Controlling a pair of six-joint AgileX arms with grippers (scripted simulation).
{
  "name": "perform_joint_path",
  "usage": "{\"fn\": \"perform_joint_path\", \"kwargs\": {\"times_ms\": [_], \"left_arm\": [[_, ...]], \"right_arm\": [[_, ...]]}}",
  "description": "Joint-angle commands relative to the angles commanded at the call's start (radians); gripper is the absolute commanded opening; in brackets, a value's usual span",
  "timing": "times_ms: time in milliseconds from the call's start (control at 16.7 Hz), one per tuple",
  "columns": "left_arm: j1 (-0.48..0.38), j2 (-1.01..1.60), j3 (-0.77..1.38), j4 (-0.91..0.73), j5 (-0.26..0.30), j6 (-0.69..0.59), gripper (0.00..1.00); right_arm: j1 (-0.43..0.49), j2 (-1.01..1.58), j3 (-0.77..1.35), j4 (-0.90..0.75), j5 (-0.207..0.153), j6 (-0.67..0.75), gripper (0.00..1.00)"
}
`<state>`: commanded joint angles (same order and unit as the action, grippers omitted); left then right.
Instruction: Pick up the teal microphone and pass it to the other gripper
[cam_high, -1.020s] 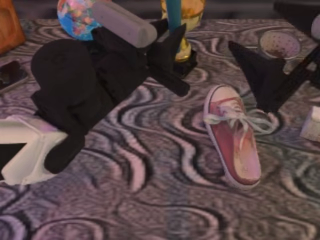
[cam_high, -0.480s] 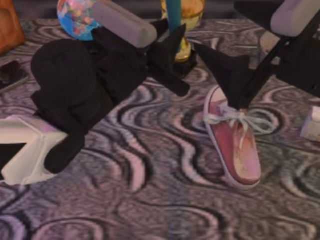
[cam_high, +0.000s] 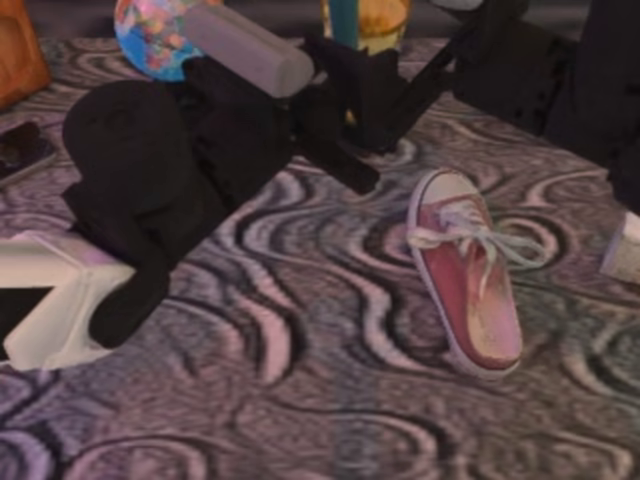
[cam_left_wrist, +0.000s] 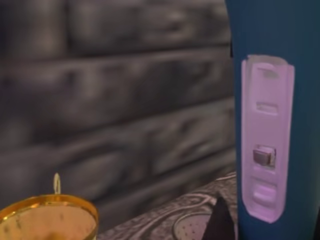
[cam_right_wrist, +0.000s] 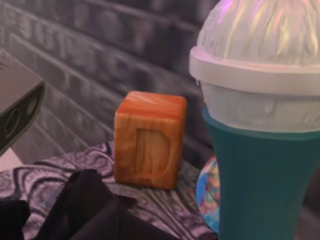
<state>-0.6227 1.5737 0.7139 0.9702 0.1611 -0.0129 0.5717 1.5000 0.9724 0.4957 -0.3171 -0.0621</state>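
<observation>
One shoe (cam_high: 468, 270), one globe (cam_high: 150, 38)

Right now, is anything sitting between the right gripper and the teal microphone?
Nothing visible blocks it. The right gripper has reached the teal microphone, held upright near the left gripper; the gold trophy stands just behind it.
</observation>
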Motion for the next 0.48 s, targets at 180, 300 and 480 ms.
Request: {"fn": "perform_joint_path", "kwargs": {"times_ms": [180, 300, 480], "left_arm": [[0.0, 0.0, 0.0, 0.0, 0.0, 0.0, 0.0], [0.0, 0.0, 0.0, 0.0, 0.0, 0.0, 0.0], [0.0, 0.0, 0.0, 0.0, 0.0, 0.0, 0.0]], "right_arm": [[0.031, 0.099, 0.083, 0.018, 0.032, 0.001, 1.0], [0.037, 0.114, 0.097, 0.021, 0.038, 0.001, 1.0], [0.037, 0.114, 0.097, 0.021, 0.038, 0.001, 1.0]]}}
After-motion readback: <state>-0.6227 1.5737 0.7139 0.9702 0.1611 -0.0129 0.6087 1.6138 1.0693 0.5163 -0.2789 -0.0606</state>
